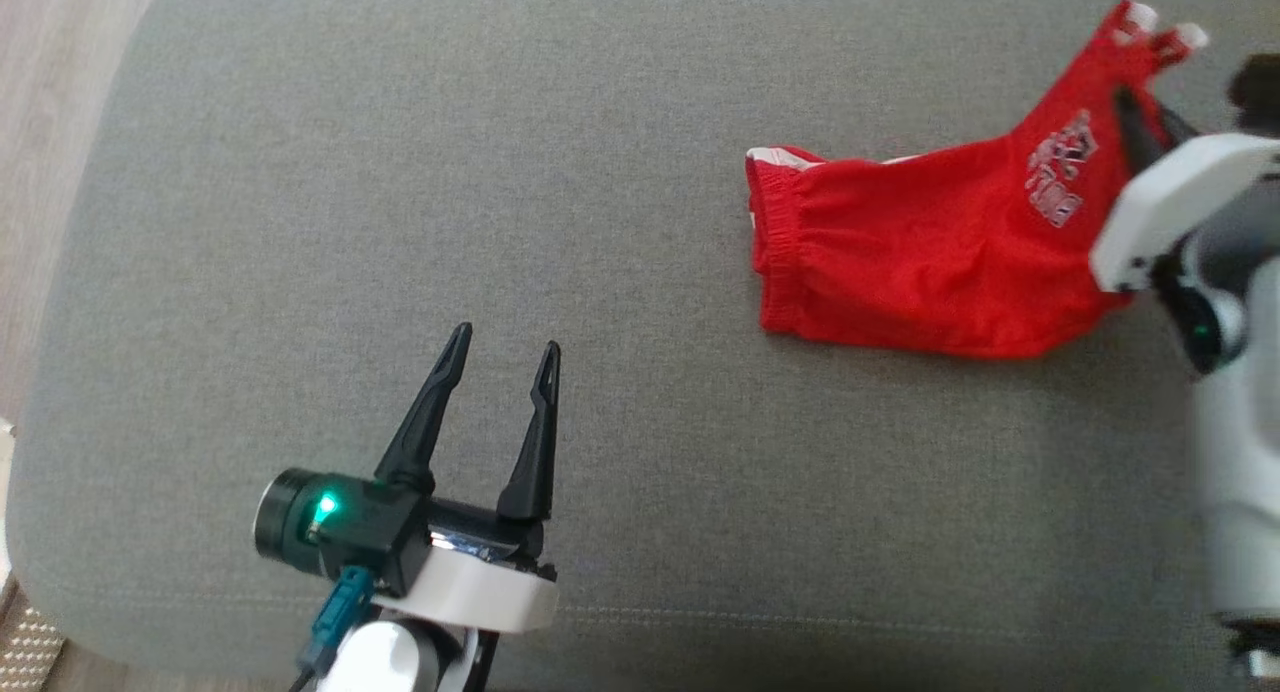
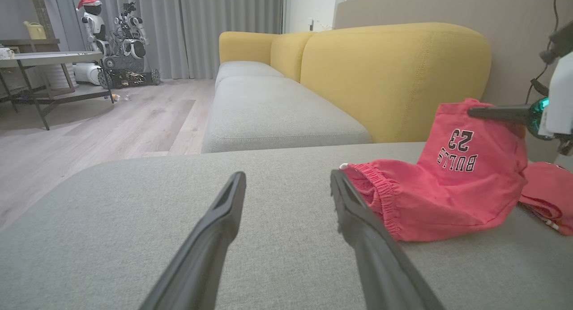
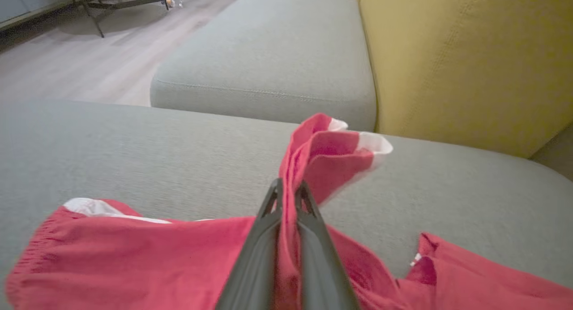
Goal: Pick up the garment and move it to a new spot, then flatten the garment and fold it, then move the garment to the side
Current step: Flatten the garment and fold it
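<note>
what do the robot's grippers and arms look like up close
The left gripper has two long, tapering black fingers on a dark body with a green light, a teal cable plug and a white wrist ring. The right gripper has matching black fingers, a white casing and a green light.

The left pincer (image 1: 505, 357) has two long, black, pointed plastic fingers on a dark block with a round black camera barrel, a small green light, a teal cable plug (image 1: 335, 617) and a white wrist ring.
</note>
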